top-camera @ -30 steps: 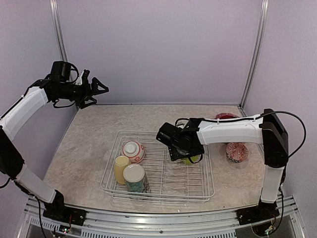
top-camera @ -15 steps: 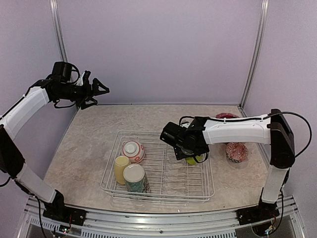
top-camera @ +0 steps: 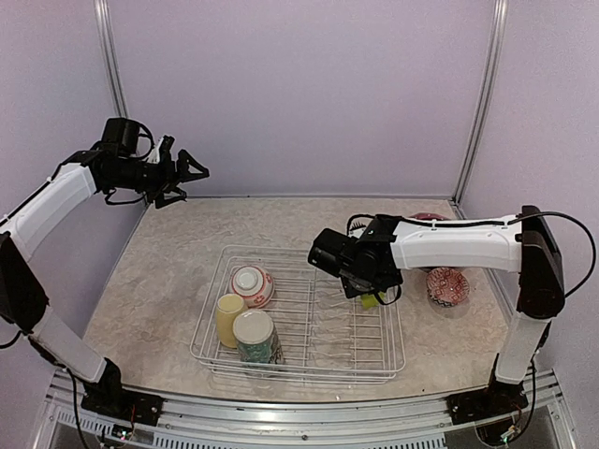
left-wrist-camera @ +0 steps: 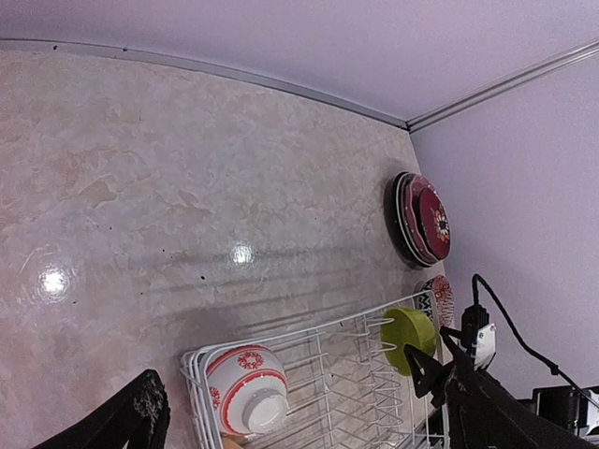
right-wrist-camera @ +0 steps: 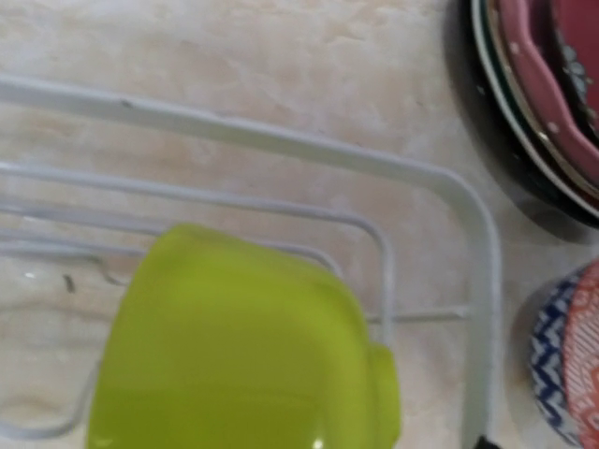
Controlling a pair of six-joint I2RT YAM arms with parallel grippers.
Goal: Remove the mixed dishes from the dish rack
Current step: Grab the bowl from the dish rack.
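The right gripper [top-camera: 372, 288] is closing on the lime-green bowl [right-wrist-camera: 234, 346] over the far right corner of the dish rack [top-camera: 299, 372]. Clear the rim wire before traversing right. The left gripper [top-camera: 192, 172] hangs spread, empty, left of the rack.

Shallow silver-white wire dish rack [top-camera: 346, 348], lower centre of the top view, flat on the table. At its left end, white red-patterned bowl [top-camera: 251, 285], tipped over with the foot ring showing. Just below it, pale yellow mug [top-camera: 227, 318] and tall floral cup [top-camera: 255, 337], side by side and touching, bases showing. At the rack's upper right corner, lime-green bowl [top-camera: 371, 301], tilted on edge, mostly covered from above. Right of the rack, on the table, small bowl [top-camera: 447, 286], red inside with a dark zigzag outside. Farther back, by the right wall, stacked plates [top-camera: 429, 219] lying flat, maroon face up.
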